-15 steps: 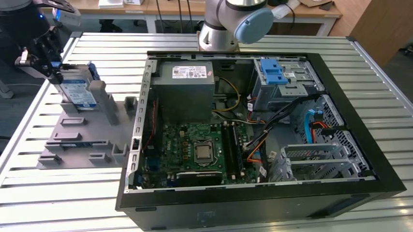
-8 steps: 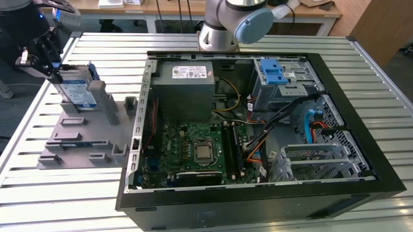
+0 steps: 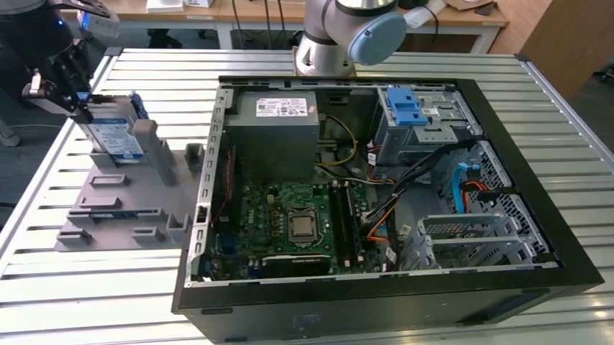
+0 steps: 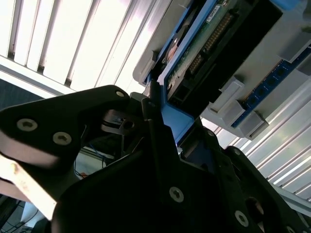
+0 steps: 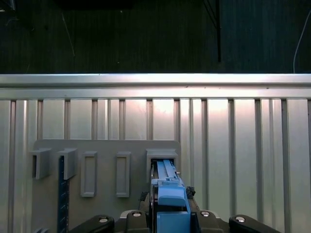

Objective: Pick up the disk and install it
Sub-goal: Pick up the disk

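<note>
The disk [image 3: 113,134] stands on edge at the far end of a grey holder rack [image 3: 129,188] on the exterior view's left; it is silver with a white-and-blue label and a blue carrier frame. My gripper [image 3: 83,106] comes down on it from above and is shut on the disk's upper end. In the first wrist view the blue carrier [image 5: 170,201] sits between the dark fingers, with the rack's slot [image 5: 163,158] just beyond it. The second wrist view shows one finger [image 4: 154,114] pressed against the blue frame edge [image 4: 172,119], with the drive's circuit side [image 4: 209,41] further along.
An open computer case [image 3: 499,215] lies on the slatted metal table [image 3: 106,287], with a grey power supply [image 3: 278,129], a motherboard [image 3: 298,219] and a drive cage with a blue latch [image 3: 405,108]. The arm's base [image 3: 326,50] stands behind the case. A blue memory stick [image 5: 61,194] sits in the rack.
</note>
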### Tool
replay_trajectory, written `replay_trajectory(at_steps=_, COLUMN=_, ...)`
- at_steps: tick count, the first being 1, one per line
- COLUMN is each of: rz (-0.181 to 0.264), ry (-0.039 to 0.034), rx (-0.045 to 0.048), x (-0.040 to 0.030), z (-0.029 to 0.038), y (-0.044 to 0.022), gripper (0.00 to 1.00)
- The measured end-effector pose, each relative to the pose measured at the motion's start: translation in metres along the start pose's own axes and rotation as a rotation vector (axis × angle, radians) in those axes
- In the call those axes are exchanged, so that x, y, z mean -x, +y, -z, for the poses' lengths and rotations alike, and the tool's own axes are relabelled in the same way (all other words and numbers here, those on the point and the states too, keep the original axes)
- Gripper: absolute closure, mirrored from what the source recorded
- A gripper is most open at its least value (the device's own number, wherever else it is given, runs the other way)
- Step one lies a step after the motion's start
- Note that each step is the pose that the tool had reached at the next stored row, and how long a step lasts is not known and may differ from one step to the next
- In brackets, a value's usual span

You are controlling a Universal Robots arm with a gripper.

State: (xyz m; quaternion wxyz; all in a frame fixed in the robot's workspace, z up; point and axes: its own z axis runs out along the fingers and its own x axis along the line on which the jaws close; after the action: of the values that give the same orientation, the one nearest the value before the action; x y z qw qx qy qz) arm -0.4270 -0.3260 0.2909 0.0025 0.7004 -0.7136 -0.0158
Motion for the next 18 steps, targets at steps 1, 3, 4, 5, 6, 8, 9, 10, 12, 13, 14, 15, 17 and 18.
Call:
replay_trajectory(at_steps=1, rz=0.000, ry=0.0001, rx=0.0000, x=0.0000, z=0.0010, y=0.0000, gripper=0.64)
replay_trajectory(at_steps=3, rz=0.000, ry=0.0002, rx=0.0000, x=0.0000, z=0.0030, y=0.0001, gripper=0.64)
replay_trajectory(at_steps=4, rz=0.000, ry=0.0002, rx=0.0000, x=0.0001, z=0.0040, y=0.0001, gripper=0.64)
replay_trajectory(at_steps=5, rz=0.000, ry=0.0002, rx=0.0000, x=0.0001, z=0.0053, y=0.0001, gripper=0.64)
replay_trajectory(at_steps=6, rz=0.000, ry=0.0002, rx=0.0000, x=0.0001, z=0.0065, y=0.0002, gripper=0.64)
replay_trajectory(at_steps=8, rz=0.000, ry=0.0002, rx=0.0000, x=0.0002, z=0.0091, y=0.0002, gripper=0.64)
replay_trajectory(at_steps=9, rz=0.000, ry=0.0002, rx=0.0001, x=0.0002, z=0.0103, y=0.0003, gripper=0.64)
replay_trajectory(at_steps=10, rz=0.000, ry=0.0002, rx=0.0000, x=0.0002, z=0.0116, y=0.0003, gripper=0.64)
replay_trajectory(at_steps=12, rz=0.000, ry=0.0002, rx=0.0000, x=0.0002, z=0.0139, y=0.0004, gripper=0.64)
replay_trajectory(at_steps=13, rz=0.000, ry=0.0002, rx=0.0000, x=0.0003, z=0.0151, y=0.0004, gripper=0.64)
replay_trajectory(at_steps=14, rz=0.000, ry=0.0002, rx=0.0000, x=0.0003, z=0.0163, y=0.0004, gripper=0.64)
replay_trajectory(at_steps=15, rz=0.000, ry=0.0002, rx=0.0000, x=0.0003, z=0.0173, y=0.0005, gripper=0.64)
replay_trajectory(at_steps=17, rz=0.000, ry=0.0002, rx=0.0001, x=0.0003, z=0.0194, y=0.0005, gripper=0.64)
replay_trajectory(at_steps=18, rz=0.000, ry=0.0002, rx=0.0000, x=0.0004, z=0.0201, y=0.0005, gripper=0.64)
